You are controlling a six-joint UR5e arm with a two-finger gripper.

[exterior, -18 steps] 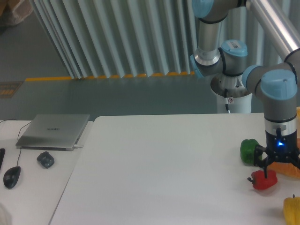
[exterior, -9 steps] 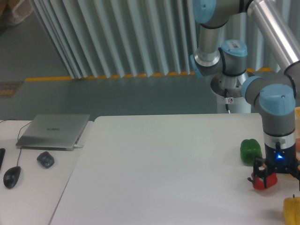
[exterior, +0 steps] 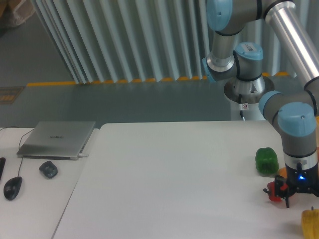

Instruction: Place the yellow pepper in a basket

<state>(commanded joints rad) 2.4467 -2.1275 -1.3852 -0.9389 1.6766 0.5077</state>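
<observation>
The yellow pepper [exterior: 311, 223] lies at the bottom right corner of the white table [exterior: 169, 189], cut off by the picture's edge. My gripper [exterior: 301, 200] hangs low just above and left of it, its black fingers spread open and empty. One finger [exterior: 286, 198] stands in front of the red pepper [exterior: 272, 192], hiding part of it. No basket is in view.
A green pepper [exterior: 266, 160] sits behind the red one, with a sliver of an orange thing [exterior: 282, 173] beside my wrist. On the left desk lie a closed laptop [exterior: 57, 139], a mouse [exterior: 12, 188] and a small dark object [exterior: 48, 170].
My gripper has come down and shifted slightly right and nearer the camera, from over the red pepper toward the yellow pepper. The peppers have not moved.
</observation>
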